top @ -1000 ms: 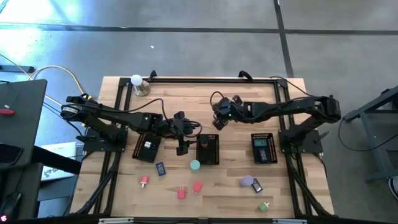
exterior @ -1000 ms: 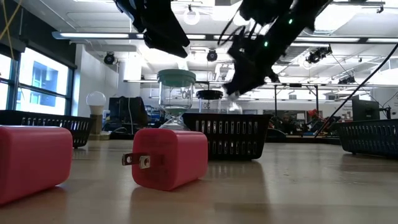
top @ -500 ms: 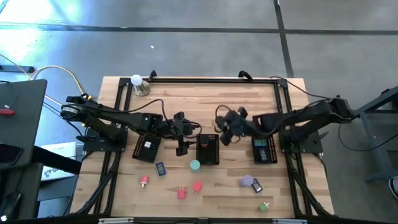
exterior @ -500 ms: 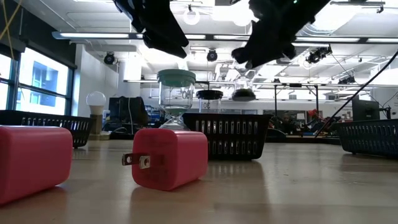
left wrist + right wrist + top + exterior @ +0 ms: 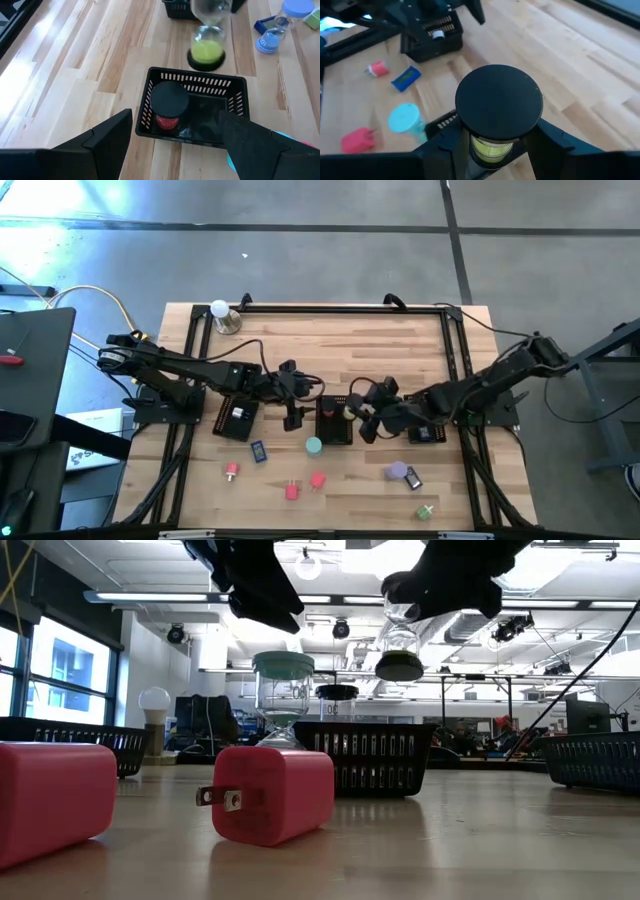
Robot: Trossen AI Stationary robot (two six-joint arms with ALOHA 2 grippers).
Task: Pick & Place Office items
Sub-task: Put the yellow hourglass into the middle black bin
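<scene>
My right gripper (image 5: 364, 418) hangs over the right edge of the middle black mesh tray (image 5: 334, 432), shut on a sand timer (image 5: 492, 145) with black caps and green sand. A black-capped timer with red sand (image 5: 167, 107) lies in that tray. My left gripper (image 5: 293, 416) hovers open just left of the tray, touching nothing. On the near part of the table rest a teal-capped timer (image 5: 314, 446), a dark blue rectangle (image 5: 258, 450), red and pink blocks (image 5: 291, 491), a purple-capped timer (image 5: 397, 471) and a green bit (image 5: 425, 512). My right gripper pinches the green-sand timer between its two fingers (image 5: 547, 142), which stand on either side of its body just under the black cap (image 5: 499, 102). The fingers slant down from the table's right. The timer hangs below them, lower cap (image 5: 400, 667) down, clear of table and tray.
A second mesh tray (image 5: 237, 418) stands under the left arm and a third (image 5: 425, 423) under the right arm. A white ball on a metal base (image 5: 221, 315) stands at the far left corner. A black frame (image 5: 330, 308) runs along the table's edges.
My right gripper has swung from the far middle of the table toward the near edge, to beside the middle tray, turning at the wrist. The green-sand timer has travelled with it, still held and clear of the table.
</scene>
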